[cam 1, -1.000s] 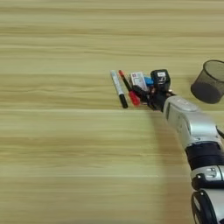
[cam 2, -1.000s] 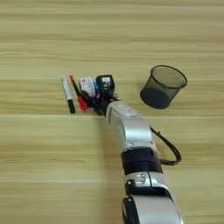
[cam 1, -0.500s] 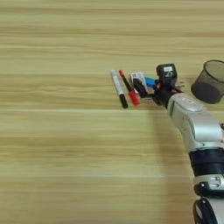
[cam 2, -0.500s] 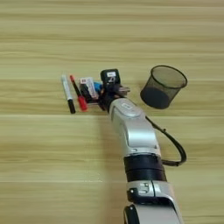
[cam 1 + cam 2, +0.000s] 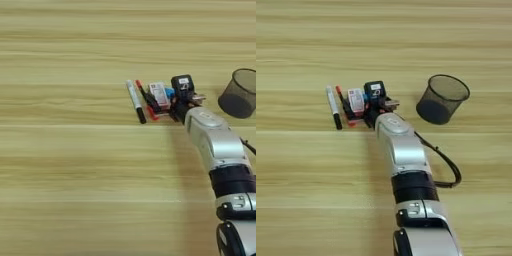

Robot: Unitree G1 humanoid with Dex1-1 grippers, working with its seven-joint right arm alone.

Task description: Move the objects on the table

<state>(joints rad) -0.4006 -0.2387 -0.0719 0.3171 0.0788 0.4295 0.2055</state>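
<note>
Gripper (image 5: 375, 102) opened wider and slightly raised since a second ago; the items are lying as before.

The white marker (image 5: 333, 106), red marker (image 5: 343, 103) and white-and-red box (image 5: 356, 100) are lying side by side on the table (image 5: 301, 190), left of the mesh cup (image 5: 441, 99), probably grouped for one reach. The blue block (image 5: 169, 93) is peeking out beside the gripper, which is hovering over the cluster's right end; it is wide open and holding nothing.

Table (image 5: 65, 190) left lies open — mesh cup (image 5: 442, 99) (upright) blocks right.
</note>
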